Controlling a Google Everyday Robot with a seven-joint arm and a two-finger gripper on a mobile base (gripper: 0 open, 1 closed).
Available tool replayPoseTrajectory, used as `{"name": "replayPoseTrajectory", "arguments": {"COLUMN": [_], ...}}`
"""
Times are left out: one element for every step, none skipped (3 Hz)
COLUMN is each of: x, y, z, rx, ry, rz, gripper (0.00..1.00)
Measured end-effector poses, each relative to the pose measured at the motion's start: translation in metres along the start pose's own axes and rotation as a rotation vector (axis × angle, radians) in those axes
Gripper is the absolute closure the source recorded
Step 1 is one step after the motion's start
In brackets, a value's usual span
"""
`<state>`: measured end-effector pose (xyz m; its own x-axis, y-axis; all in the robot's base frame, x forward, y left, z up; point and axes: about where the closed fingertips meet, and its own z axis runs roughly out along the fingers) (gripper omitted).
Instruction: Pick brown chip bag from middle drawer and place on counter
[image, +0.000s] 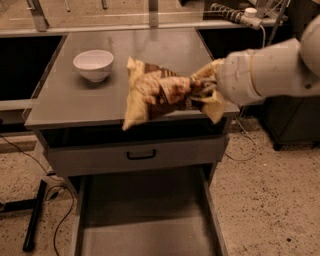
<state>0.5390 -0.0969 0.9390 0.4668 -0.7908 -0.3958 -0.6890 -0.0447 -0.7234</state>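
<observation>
My gripper comes in from the right on a white arm and is shut on the brown chip bag. The bag is crumpled at its right end where I hold it. It hangs in the air over the front edge of the counter, its tan left end pointing down and left. The middle drawer is pulled out below, its flat grey floor bare. The fingers are mostly hidden by the bag's folds.
A white bowl stands on the counter at the left rear. A closed drawer front with a black handle sits above the open drawer. Black cables lie on the speckled floor at left. A dark cabinet stands at right.
</observation>
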Motion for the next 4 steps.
{"name": "replayPoseTrajectory", "arguments": {"x": [0.009, 0.027, 0.05, 0.068], "y": [-0.036, -0.06, -0.085, -0.111], "z": [0.032, 0.065, 0.086, 0.094], "rx": [-0.001, -0.001, 0.016, 0.049], "ry": [-0.042, -0.049, -0.007, 0.044], "rz": [-0.002, 0.026, 0.054, 0.073], "gripper": [1.0, 1.0, 1.0, 1.0]}}
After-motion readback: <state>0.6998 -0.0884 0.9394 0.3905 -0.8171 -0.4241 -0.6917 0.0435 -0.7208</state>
